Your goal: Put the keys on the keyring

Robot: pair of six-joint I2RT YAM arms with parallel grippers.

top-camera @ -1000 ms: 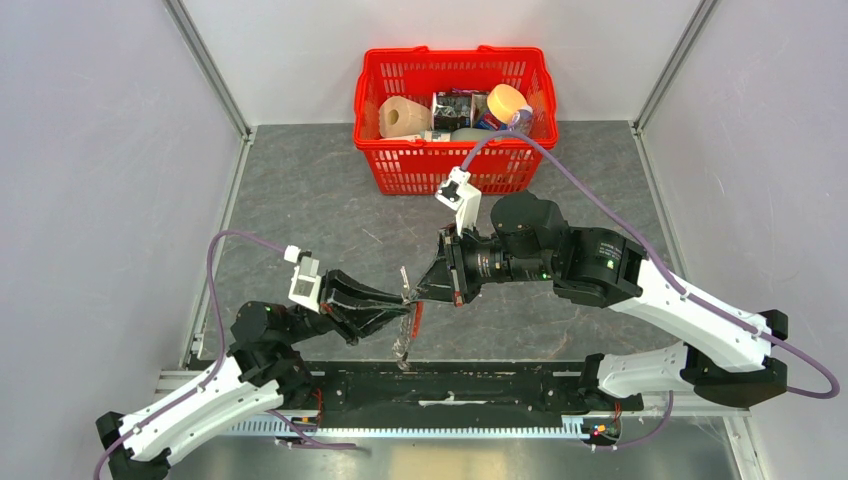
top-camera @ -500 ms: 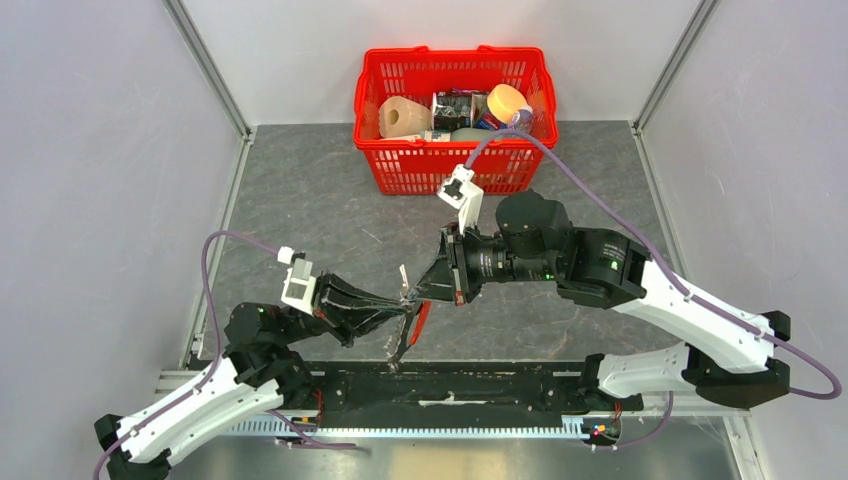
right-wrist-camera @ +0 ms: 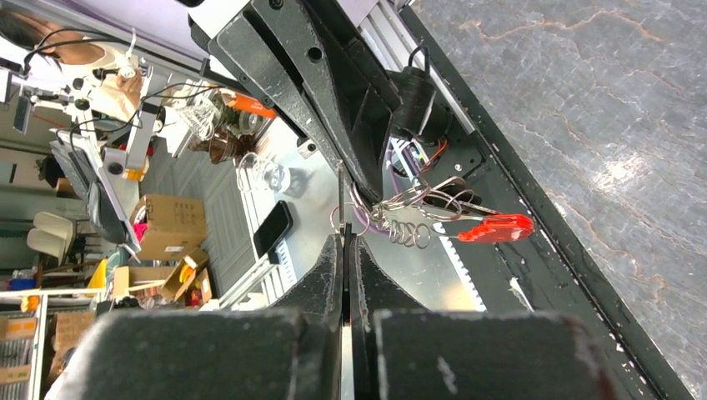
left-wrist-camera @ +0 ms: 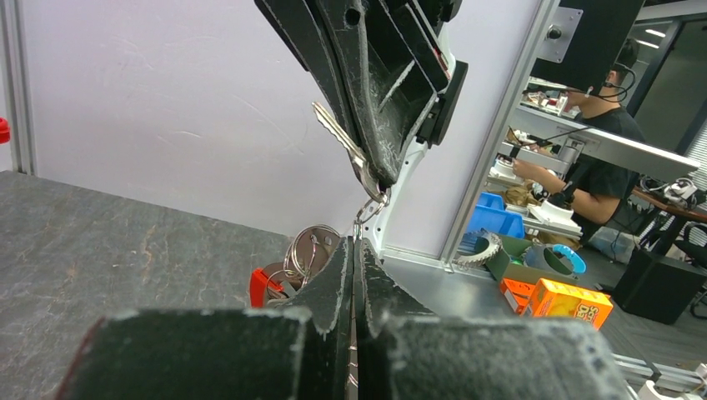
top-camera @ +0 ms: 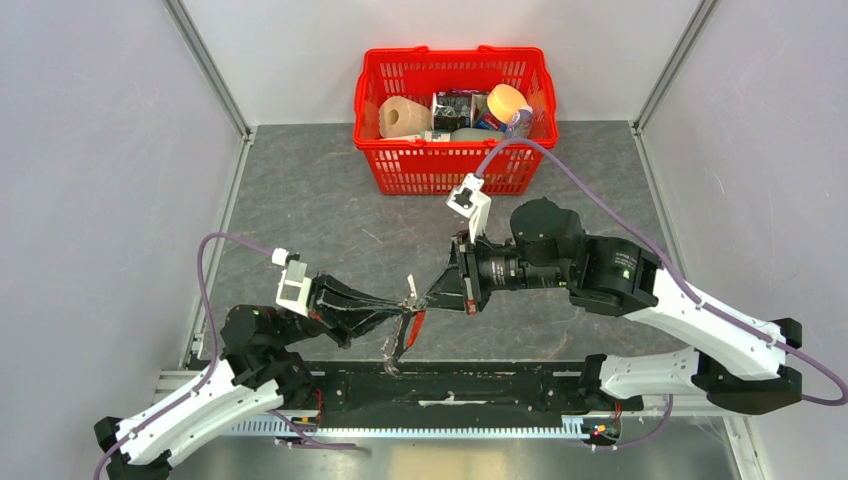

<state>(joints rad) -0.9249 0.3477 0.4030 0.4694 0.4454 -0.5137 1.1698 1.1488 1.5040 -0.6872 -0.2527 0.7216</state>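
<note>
**A:** How many keys can you count?

**B:** One. It is a small silvery metal key [left-wrist-camera: 333,133], with its blade pointing up and to the left in the left wrist view. Its head is buried in the right gripper [right-wrist-camera: 346,247], whose jaws are pressed together on it.

**A:** And the keyring?

**B:** One keyring [left-wrist-camera: 310,247], a bunch of silvery wire rings with one flat bright red strap [right-wrist-camera: 496,227] and one short silvery coil [right-wrist-camera: 408,235]. The rings overlap too much for an exact count.

**A:** Where is it?

**B:** It is in the air between the two arms, above the near edge of the grey stone-patterned table [top-camera: 300,200]. In the top view its lower end hangs in front of the black rail [top-camera: 450,385]. The left gripper [left-wrist-camera: 354,254] has its jaws together, clamped on one wire ring of the bunch.

**A:** How close are the key and the ring?

**B:** A small wire loop sits just under the key's head. I cannot tell whether the key is threaded through it. The tips of the two grippers are almost touching.

**A:** Anything else?

**B:** One red plastic basket [top-camera: 455,170] stands at the far edge, well apart from the grippers. In it I count one cream roll [top-camera: 403,118], one dark packet [top-camera: 458,105] and one orange-lidded container [top-camera: 507,100]. The other things in it are too small to tell.
</note>
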